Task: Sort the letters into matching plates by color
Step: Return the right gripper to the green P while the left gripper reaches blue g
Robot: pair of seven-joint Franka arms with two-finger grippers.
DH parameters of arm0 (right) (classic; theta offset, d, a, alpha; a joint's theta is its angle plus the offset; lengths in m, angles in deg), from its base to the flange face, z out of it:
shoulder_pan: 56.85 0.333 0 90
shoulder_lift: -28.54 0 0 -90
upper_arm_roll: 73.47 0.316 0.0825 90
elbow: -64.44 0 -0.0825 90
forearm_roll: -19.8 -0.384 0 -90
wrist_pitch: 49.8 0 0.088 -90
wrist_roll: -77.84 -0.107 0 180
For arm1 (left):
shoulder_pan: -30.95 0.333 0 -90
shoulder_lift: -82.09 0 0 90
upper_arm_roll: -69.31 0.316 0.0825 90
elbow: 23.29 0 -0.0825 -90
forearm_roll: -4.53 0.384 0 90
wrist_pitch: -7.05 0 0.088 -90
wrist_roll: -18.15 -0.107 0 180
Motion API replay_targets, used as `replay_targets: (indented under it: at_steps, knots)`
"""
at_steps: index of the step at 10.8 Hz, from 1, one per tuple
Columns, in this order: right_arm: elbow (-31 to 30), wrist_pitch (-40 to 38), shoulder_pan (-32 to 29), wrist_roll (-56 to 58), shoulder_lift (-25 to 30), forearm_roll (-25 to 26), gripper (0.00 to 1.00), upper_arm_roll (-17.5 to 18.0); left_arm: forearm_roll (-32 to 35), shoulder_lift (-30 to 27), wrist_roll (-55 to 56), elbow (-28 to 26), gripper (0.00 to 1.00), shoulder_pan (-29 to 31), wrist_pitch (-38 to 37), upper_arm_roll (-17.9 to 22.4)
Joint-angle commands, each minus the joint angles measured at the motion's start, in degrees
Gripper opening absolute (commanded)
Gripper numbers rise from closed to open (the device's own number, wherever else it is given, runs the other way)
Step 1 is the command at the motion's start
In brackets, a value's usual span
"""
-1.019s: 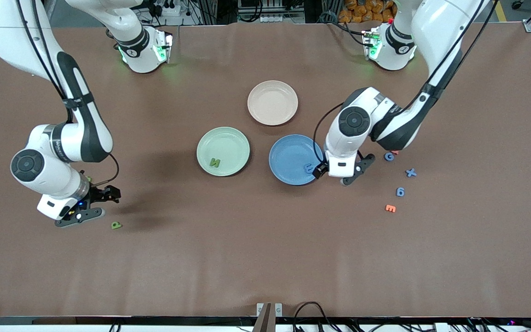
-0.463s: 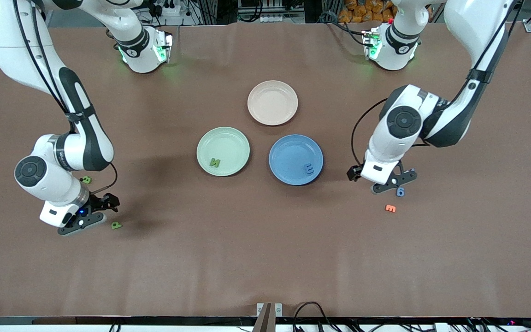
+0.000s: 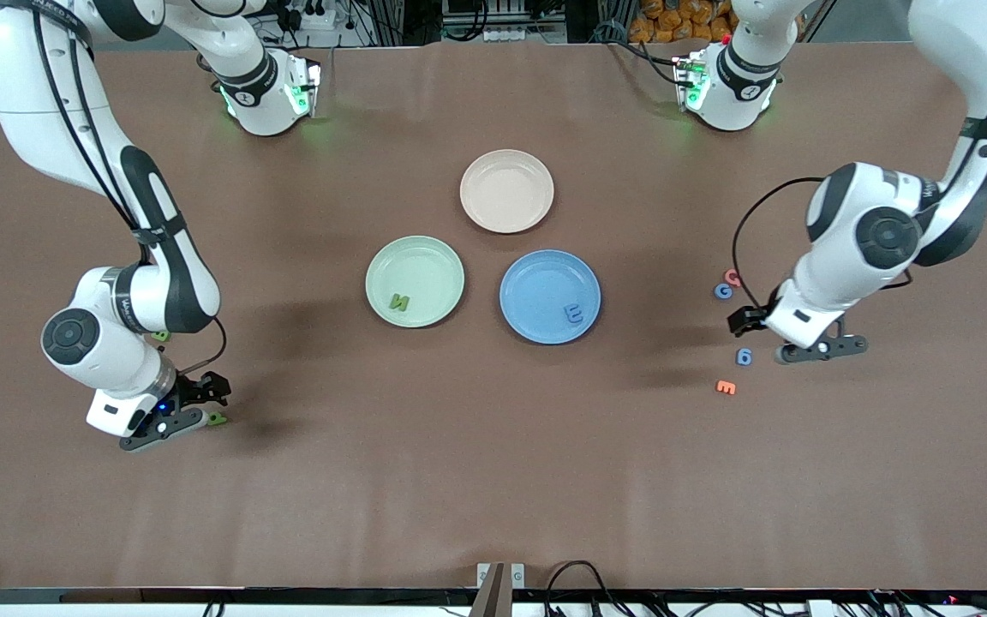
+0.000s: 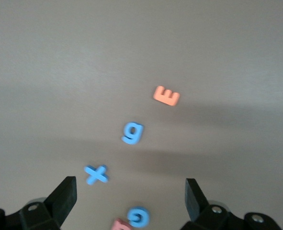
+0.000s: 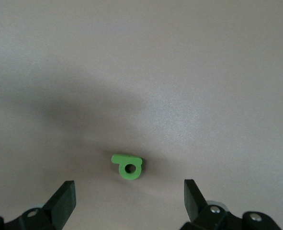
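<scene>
so far one green letter [image 3: 399,301] is lying in the green plate [image 3: 391,257] and one blue letter [image 3: 575,314] in the blue plate [image 3: 528,283]. a green p [image 5: 127,166] is lying under the right gripper [image 3: 189,410], jaws wide and empty. a blue 6 [image 3: 744,356], x [image 4: 96,174] and g [image 3: 722,291] are waiting on the bench [image 3: 459,480] under the left gripper [image 3: 789,338], jaws wide and empty.

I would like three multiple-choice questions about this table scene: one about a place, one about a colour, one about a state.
1. Where does the blue letter E lie?
A. in the round matte blue plate
B. in the pale green plate
C. on the bare table

2. What colour is the empty plate nearest the robot bases?
A. yellow
B. beige-pink
C. red

3. How is the right claw?
A. shut on a letter
B. open above the small green letter
C. resting in a plate

Answers: 1 A, the E sits inside the blue rim; 2 B, its surface is pale pink; 3 B, both fingers stand apart above the letter.
</scene>
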Motion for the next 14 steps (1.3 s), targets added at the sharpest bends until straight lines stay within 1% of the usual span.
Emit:
replay_targets:
  at_steps: [1, 3, 4, 5, 7, 9, 12, 14]
  knots:
    - [4.24, -0.05, -1.47, 0.65, -3.38, 1.59, 1.0, 1.01, 1.8, -1.13, -3.6, -8.09, 1.0, 5.31, 10.89, -2.92]
    - [4.68, 2.13, -1.73, 0.74, -4.79, 1.42, 1.0, 1.01, 6.61, 0.53, -3.51, -10.04, 1.0, 7.05, 15.3, -2.83]
    - [4.68, 3.62, -1.99, 0.65, -5.4, 1.33, 1.0, 1.01, 7.68, 2.29, -3.51, -10.13, 1.0, 7.5, 17.49, -2.75]
    - [4.68, 4.59, -1.99, 0.65, -5.85, 1.41, 1.0, 1.01, 9.34, 3.96, -3.42, -9.61, 1.0, 7.59, 17.78, -2.48]
    - [4.6, 4.78, -1.99, 0.56, -6.38, 1.5, 1.0, 1.01, 17.32, 7.38, -2.81, -7.34, 1.0, 7.42, 17.78, -0.03]
    - [4.42, 4.87, -1.91, 0.3, -6.38, 1.41, 1.0, 1.1, 18.41, 11.6, -2.8, -4.87, 1.0, 7.5, 17.78, 1.2]
    - [3.9, 5.91, -1.56, 0.12, -6.47, 1.5, 1.0, 1.1, 18.41, 11.8, -0.96, -4.6, 1.0, 6.72, 17.78, 1.21]
    - [3.54, 6.36, -1.55, 0.12, -6.47, 1.5, 1.0, 1.1, 18.24, 11.97, 1.4, -3.55, 1.0, 3.92, 16.99, 1.91]
